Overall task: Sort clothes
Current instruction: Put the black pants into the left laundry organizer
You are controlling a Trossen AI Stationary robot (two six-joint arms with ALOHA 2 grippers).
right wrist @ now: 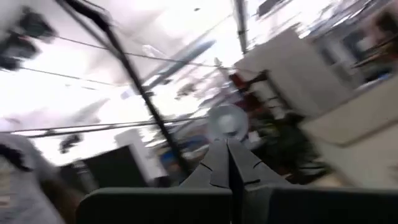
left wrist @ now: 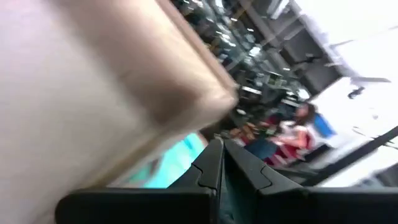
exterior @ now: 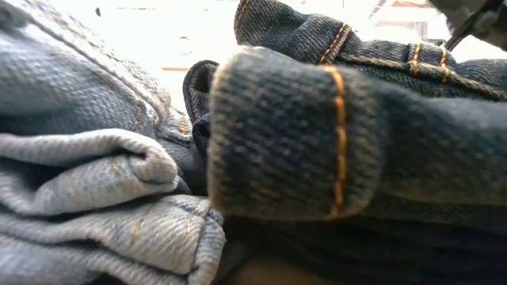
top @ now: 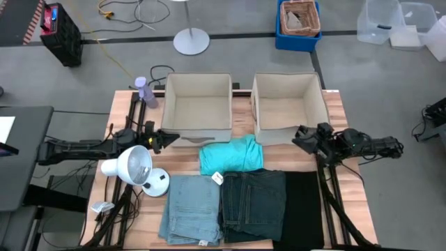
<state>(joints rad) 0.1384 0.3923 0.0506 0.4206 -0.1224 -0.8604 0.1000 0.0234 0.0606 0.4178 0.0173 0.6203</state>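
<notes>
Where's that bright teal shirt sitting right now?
In the high view, the teal shirt lies mid-table, just in front of the two beige boxes, with the light blue jeans and dark jeans on its other side.

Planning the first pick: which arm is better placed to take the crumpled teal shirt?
Left, probably, though narrowly. The left gripper, fingers shut, sits beside the left beige fabric box, a little nearer the crumpled teal shirt. The right gripper, also shut, rests by the right beige fabric box, slightly farther off.
</notes>
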